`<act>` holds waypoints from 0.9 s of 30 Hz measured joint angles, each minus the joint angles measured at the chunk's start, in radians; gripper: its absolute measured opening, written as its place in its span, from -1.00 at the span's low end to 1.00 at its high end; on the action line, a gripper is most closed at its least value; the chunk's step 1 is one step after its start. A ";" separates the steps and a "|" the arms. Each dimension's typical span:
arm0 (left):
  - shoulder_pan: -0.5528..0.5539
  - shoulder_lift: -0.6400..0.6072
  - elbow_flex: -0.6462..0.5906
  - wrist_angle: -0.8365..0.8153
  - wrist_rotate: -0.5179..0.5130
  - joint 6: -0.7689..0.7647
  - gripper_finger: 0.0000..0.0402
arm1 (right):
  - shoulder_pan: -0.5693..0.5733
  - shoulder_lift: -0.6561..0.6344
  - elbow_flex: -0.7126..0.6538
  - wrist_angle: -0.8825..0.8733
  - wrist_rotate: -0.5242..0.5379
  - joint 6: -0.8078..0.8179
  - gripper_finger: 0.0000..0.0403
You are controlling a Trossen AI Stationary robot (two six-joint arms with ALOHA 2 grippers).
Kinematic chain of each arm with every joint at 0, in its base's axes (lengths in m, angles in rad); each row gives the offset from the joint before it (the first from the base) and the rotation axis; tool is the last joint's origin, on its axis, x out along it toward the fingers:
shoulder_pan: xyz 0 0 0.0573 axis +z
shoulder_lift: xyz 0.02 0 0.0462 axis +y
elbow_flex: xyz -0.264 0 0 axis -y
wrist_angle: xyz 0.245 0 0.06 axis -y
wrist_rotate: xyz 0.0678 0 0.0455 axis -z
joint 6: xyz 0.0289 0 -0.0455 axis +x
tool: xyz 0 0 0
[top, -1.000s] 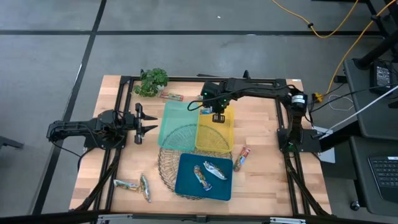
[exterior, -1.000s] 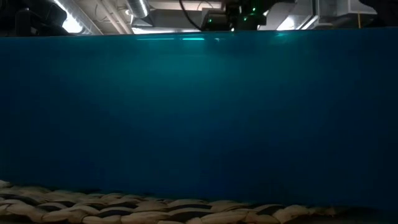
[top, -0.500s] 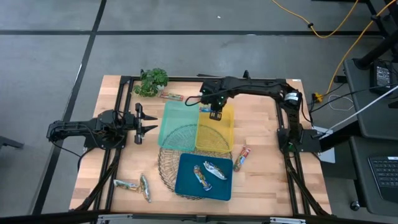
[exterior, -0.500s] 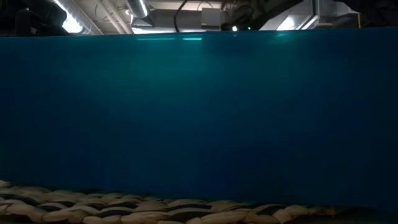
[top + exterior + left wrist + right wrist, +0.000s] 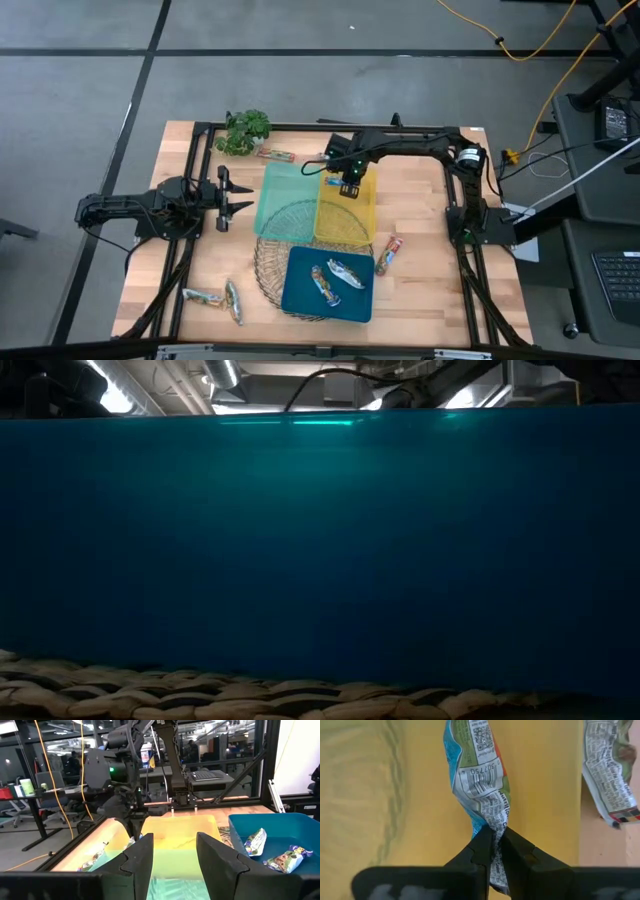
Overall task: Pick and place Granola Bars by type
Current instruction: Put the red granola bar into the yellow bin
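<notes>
Right gripper (image 5: 493, 851): fingers pressed together on the twisted end of a blue-and-red granola bar (image 5: 479, 775), pinching the foil. The bar's long axis runs straight out ahead of the fingertips, in line with the gripper, and it hangs over the yellow tray (image 5: 345, 210) near that tray's far end. Judged step: lowering or releasing the bar into this tray; the move turns on the bar lying wholly over yellow plastic and not over the rim.

Second bar (image 5: 607, 775): lies beside the yellow tray on bare wood, seen only at the edge of the right wrist view; whether it touches the rim cannot be told.

Left gripper (image 5: 230, 195): fingers spread, holding nothing, waiting at the table's left side well apart from the held bar. The right arm is plainly the nearer.

Other stock, high view:
- green tray (image 5: 283, 200), touching the yellow one
- teal tray (image 5: 300, 295) with two bars in it, resting on a wire basket (image 5: 270, 255)
- one bar (image 5: 389, 252) on the wood right of the teal tray
- two bars (image 5: 218, 298) near the front left
- one bar (image 5: 275, 155) by the potted plant (image 5: 243, 130)

View notes: the right wrist view alone shows the pinch and the printed wrapper; the low view is blocked by the teal tray's wall; the left wrist view shows the teal tray's two bars from the side.
</notes>
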 joint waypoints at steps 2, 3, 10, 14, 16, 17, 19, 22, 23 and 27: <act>0.000 0.000 0.000 0.000 0.000 0.000 -0.29 | 0.000 0.000 -0.015 0.018 0.000 0.023 -0.79; 0.000 0.000 0.000 0.000 0.000 0.000 -0.29 | 0.000 0.000 -0.023 0.030 0.000 0.030 -0.79; 0.000 0.000 0.000 0.000 0.000 0.000 -0.29 | 0.000 0.000 -0.049 0.036 -0.007 0.045 -0.79; 0.000 0.000 0.000 0.000 0.000 0.000 -0.29 | 0.000 -0.001 -0.049 0.037 -0.039 0.045 -0.73; 0.000 0.000 0.000 0.000 0.000 0.000 -0.29 | 0.000 -0.001 -0.049 0.037 -0.042 0.048 -0.65; 0.000 0.000 0.000 0.000 0.000 0.000 -0.29 | 0.000 -0.001 -0.049 0.037 -0.042 0.050 -0.60; 0.000 0.000 0.000 0.000 0.000 0.000 -0.29 | 0.000 -0.001 -0.049 0.037 -0.042 0.066 -0.50; 0.000 0.000 0.000 0.000 0.000 0.000 -0.29 | 0.000 -0.001 -0.047 0.024 -0.030 0.087 -0.35; 0.000 0.000 0.000 0.000 0.000 0.000 -0.29 | 0.000 -0.001 -0.043 0.009 -0.025 0.096 -0.31; 0.000 0.000 0.000 0.000 0.000 0.000 -0.29 | 0.001 -0.002 -0.014 -0.022 0.011 0.106 -0.22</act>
